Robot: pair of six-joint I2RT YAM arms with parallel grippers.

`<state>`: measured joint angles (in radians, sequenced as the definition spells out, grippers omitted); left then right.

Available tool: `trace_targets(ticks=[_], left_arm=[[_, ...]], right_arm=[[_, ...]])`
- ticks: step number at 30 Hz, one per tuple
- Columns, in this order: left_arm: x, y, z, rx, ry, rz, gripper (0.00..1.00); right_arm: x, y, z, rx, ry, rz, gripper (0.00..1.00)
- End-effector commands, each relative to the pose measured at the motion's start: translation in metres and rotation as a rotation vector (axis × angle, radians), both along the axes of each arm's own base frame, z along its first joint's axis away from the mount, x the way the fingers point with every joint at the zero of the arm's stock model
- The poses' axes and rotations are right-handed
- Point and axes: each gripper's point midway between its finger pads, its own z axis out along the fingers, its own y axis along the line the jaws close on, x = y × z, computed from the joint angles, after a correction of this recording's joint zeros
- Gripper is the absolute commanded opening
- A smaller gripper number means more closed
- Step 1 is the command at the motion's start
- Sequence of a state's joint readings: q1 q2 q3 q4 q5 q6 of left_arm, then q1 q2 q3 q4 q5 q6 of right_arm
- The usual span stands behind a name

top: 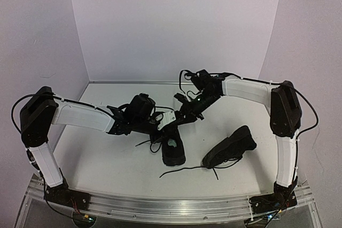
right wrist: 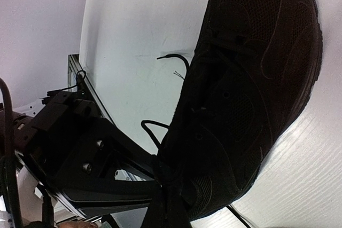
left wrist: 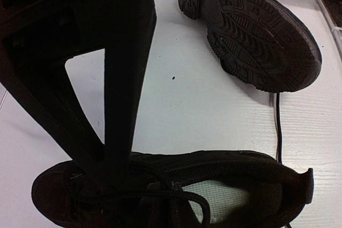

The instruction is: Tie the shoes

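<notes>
One black shoe (top: 172,149) stands upright mid-table, its pale insole label showing; the left wrist view shows it along the bottom (left wrist: 251,172). The second black shoe (top: 231,146) lies on its side to the right, sole showing (left wrist: 256,30), with its loose lace (top: 184,171) trailing left on the table. My left gripper (top: 156,126) is over the upright shoe's lacing with its fingers closed together on a lace (left wrist: 115,182). My right gripper (top: 179,119) meets it from the right, shut on a lace at the shoe's tongue (right wrist: 166,201). The shoe (right wrist: 251,78) fills the right wrist view.
The white table (top: 107,158) is enclosed by pale walls at the back and sides. An aluminium rail (top: 160,206) with both arm bases runs along the near edge. A loose lace loop (right wrist: 155,126) lies beside the upright shoe.
</notes>
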<state>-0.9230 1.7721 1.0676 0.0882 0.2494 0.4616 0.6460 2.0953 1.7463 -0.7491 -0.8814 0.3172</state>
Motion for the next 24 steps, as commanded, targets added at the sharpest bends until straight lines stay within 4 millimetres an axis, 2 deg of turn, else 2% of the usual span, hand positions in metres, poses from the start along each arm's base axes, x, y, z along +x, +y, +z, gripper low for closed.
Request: trace_targets(ticks=[1,4,7,11,14,18,24], left_arm=[[0.009,-0.004,0.024,-0.035,-0.026,0.038,0.18],[0.009,0.013,0.024,0.019,-0.022,0.076,0.29],[0.012,0.041,0.03,0.033,0.038,0.15,0.39],[0.019,0.085,0.033,0.07,0.122,0.268,0.44],[0.02,0.116,0.019,0.15,0.182,0.343,0.44],[0.018,0.141,-0.009,0.291,0.24,0.416,0.42],[0.01,0.151,-0.049,0.444,0.373,0.452,0.41]], right_arm=[[0.007,0.006,0.014,0.032,-0.042,0.008,0.0],[0.009,0.003,0.021,0.02,-0.068,-0.01,0.0],[0.01,-0.004,0.025,0.004,-0.086,-0.033,0.0],[0.017,-0.015,0.031,-0.014,-0.111,-0.073,0.0],[0.021,-0.02,0.031,-0.025,-0.12,-0.091,0.0],[0.025,-0.022,0.029,-0.035,-0.123,-0.1,0.0],[0.026,-0.023,0.029,-0.037,-0.124,-0.103,0.0]])
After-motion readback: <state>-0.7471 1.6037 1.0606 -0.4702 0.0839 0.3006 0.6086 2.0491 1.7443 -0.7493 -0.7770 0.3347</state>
